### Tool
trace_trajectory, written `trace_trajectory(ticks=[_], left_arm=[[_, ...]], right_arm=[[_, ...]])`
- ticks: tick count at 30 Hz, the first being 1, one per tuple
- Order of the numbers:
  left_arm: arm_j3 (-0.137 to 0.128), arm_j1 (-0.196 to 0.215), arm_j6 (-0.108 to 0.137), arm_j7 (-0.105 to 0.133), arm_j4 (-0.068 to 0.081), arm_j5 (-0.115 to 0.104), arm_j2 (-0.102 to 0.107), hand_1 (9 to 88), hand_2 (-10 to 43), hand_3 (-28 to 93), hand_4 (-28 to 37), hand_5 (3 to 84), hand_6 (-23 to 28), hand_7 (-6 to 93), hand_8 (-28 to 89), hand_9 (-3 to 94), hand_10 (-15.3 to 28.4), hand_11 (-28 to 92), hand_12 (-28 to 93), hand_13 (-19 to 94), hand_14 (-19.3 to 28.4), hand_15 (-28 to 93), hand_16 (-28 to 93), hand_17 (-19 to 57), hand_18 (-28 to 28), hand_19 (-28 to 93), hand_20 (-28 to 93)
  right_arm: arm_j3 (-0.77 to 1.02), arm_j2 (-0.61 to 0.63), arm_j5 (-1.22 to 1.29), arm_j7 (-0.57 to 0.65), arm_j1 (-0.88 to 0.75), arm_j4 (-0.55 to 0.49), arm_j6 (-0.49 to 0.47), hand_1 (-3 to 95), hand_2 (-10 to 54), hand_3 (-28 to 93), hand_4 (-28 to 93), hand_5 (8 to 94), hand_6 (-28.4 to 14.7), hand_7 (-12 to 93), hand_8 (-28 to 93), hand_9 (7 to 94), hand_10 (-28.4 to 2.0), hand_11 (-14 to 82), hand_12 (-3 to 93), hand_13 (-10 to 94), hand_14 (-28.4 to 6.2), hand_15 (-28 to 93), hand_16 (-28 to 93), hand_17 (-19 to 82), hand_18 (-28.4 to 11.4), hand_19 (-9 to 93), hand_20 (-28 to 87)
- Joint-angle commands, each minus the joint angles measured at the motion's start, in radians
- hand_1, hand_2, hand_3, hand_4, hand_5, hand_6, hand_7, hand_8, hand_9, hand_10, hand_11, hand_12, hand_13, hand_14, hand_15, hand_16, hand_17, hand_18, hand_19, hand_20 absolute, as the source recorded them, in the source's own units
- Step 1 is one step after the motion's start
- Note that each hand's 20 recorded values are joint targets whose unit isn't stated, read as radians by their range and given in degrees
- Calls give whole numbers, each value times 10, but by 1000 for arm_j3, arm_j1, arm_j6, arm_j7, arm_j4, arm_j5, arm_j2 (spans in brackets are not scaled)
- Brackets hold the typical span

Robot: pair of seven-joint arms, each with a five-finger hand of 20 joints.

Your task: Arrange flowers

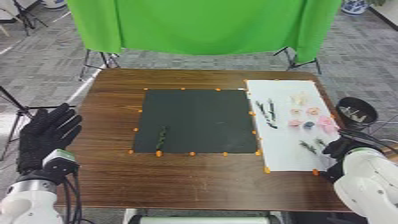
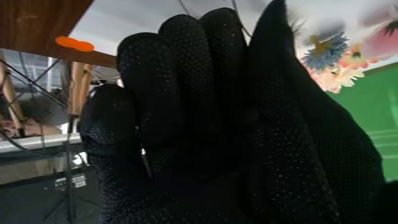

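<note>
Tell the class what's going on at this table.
A robot is arranging flowers. One green sprig lies on the black mat; flowers and more sprigs lie on the white sheet. The right robot hand is at the sheet's right edge, whether holding anything is unclear. The left robot hand is open, left of the mat.

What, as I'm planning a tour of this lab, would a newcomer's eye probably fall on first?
Probably the bright green cloth hanging beyond the far edge of the wooden table. Next, perhaps, the dark mat in the table's middle, with a thin green sprig near its near left corner, and the pink flower on the white sheet at the right.
</note>
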Motion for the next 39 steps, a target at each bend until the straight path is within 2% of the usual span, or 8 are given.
trace_trajectory(ticks=[1, 7, 9, 13, 21, 25, 29, 39], left_arm=[[0, 10, -1, -12, -3, 4, -8, 273, 164, 694, -283, 483, 112, 137, -84, 390, 171, 233, 97, 271, 176, 411, -102, -68, 165, 435, 57], [3, 2, -5, -23, 2, 6, -11, 273, 165, 694, -283, 484, 112, 137, -83, 391, 172, 232, 97, 271, 177, 411, -103, -68, 165, 435, 58], [8, 1, -8, -22, 3, 4, -7, 272, 165, 695, -283, 484, 113, 137, -83, 390, 172, 232, 97, 270, 178, 411, -103, -68, 165, 435, 57], [7, -1, -7, -22, 5, 5, -7, 272, 165, 695, -283, 484, 113, 136, -83, 390, 172, 232, 97, 270, 177, 413, -103, -68, 165, 434, 57], [2, 4, -10, -26, 4, 8, -12, 272, 165, 695, -283, 484, 113, 137, -83, 390, 172, 233, 98, 270, 177, 412, -104, -68, 165, 435, 56], [7, 2, -8, -26, 5, 4, -15, 273, 164, 696, -283, 484, 113, 137, -83, 390, 172, 233, 98, 270, 177, 413, -103, -68, 164, 435, 56], [4, 8, -5, -23, 3, 3, -17, 272, 164, 696, -283, 484, 113, 137, -83, 391, 171, 233, 98, 270, 177, 413, -104, -68, 165, 435, 56], [-4, 27, -4, -17, -4, -4, -19, 272, 164, 695, -283, 484, 113, 137, -83, 391, 171, 232, 97, 271, 177, 412, -104, -68, 165, 436, 56]], right_arm=[[10, 17, -44, -33, -30, -50, 62, 526, -22, 680, -279, 788, -34, 275, 102, 792, -150, 304, 252, 686, -139, 610, 257, 388, -237, 899, 289], [-21, 28, -109, -41, -14, -61, 79, 517, -39, 712, -262, 797, -36, 275, 128, 802, -148, 302, 284, 698, -137, 615, 272, 395, -236, 903, 291], [-20, 24, -94, -15, -8, -58, 23, 504, -56, 711, -237, 790, -38, 273, 125, 793, -150, 289, 300, 688, -139, 614, 278, 393, -237, 903, 291], [-18, 14, -94, 0, -18, -50, -37, 387, -94, 727, -220, 677, -66, 173, -92, 711, -184, 282, 241, 634, -157, 621, 270, 373, -243, 901, 292], [-19, -11, -37, -6, -14, -7, -113, 379, -95, 718, -257, 647, -89, 130, -95, 673, -195, 269, 232, 602, -166, 627, 265, 363, -247, 905, 298], [-35, -11, -44, -51, -26, 20, -15, 436, -95, 729, -272, 700, -52, 165, -81, 717, -173, 281, 237, 642, -149, 612, 263, 369, -242, 901, 302], [-67, -1, -112, -63, -37, 27, 120, 543, -95, 683, -265, 780, -33, 235, 58, 818, -135, 234, 365, 717, -126, 594, 284, 402, -235, 907, 307], [-70, 30, -152, -102, -31, -66, 241, 545, -95, 737, -249, 813, -31, 289, 104, 866, -121, 212, 423, 754, -118, 599, 301, 427, -230, 925, 317]])
